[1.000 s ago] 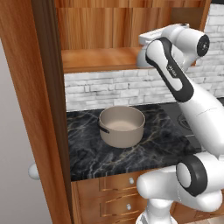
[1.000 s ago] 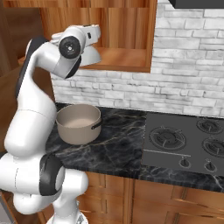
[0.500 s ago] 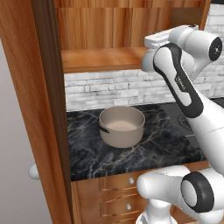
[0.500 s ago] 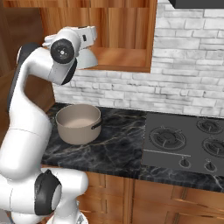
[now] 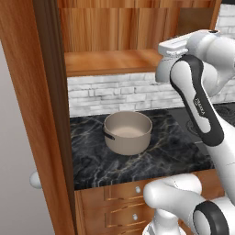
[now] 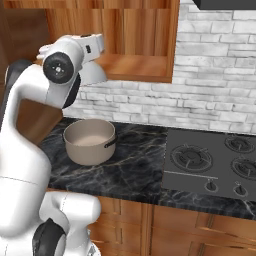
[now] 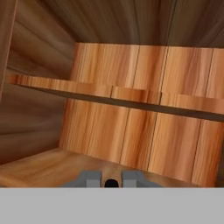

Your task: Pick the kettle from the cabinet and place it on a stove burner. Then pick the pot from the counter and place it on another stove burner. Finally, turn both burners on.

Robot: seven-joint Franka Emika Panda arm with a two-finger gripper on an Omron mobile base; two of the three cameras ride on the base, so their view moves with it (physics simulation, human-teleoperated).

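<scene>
No kettle in sight in the cabinet (image 6: 135,64), end effector (image 7: 111,180) shut and empty.

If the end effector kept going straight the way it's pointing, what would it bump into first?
Probably the cabinet's wooden back wall, under the plank shelf. The shut end effector points into the cabinet, and nothing shows in between, though depth is hard to judge.

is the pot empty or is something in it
Empty. Both base views look down into the upright pot on the counter, and only its bare pale inside shows.
</scene>
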